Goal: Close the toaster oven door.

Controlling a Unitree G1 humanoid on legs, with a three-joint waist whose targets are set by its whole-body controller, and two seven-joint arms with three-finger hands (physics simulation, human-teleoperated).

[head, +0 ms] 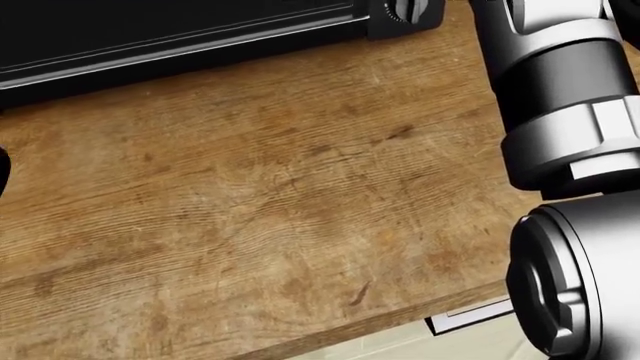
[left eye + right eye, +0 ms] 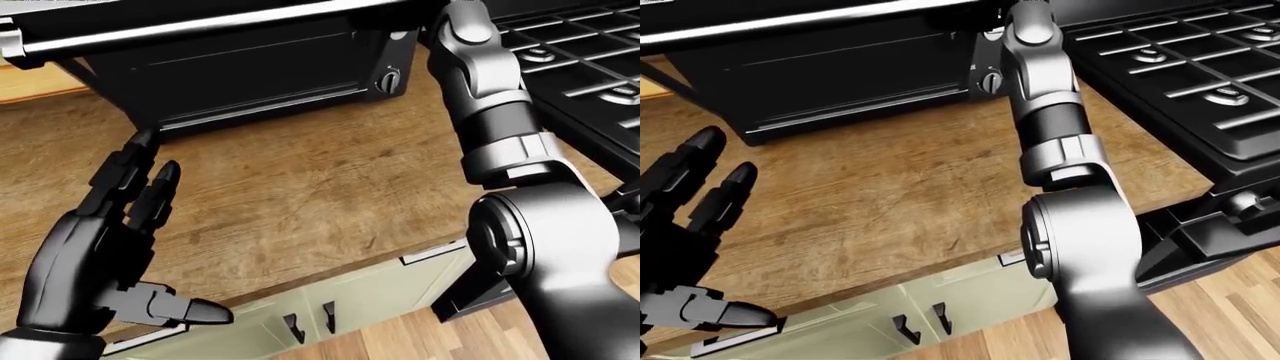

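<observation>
The black toaster oven (image 2: 260, 71) stands on the wooden counter (image 2: 300, 187) at the top of the left-eye view. Its door is swung partly open, and the silver handle bar (image 2: 200, 26) runs along the top edge of the view. A knob (image 2: 388, 79) shows at its right side. My right arm (image 2: 500, 142) reaches up past the oven's right side, and its hand is cut off by the top edge. My left hand (image 2: 165, 217) hovers over the counter at lower left, open, fingers spread, holding nothing. The head view shows the oven's lower edge (image 1: 180, 37) and the right arm (image 1: 570, 112).
A black stove with grates (image 2: 1180, 67) lies to the right of the counter. Pale green cabinet doors with dark handles (image 2: 310, 319) sit under the counter edge, above a wooden floor (image 2: 400, 341).
</observation>
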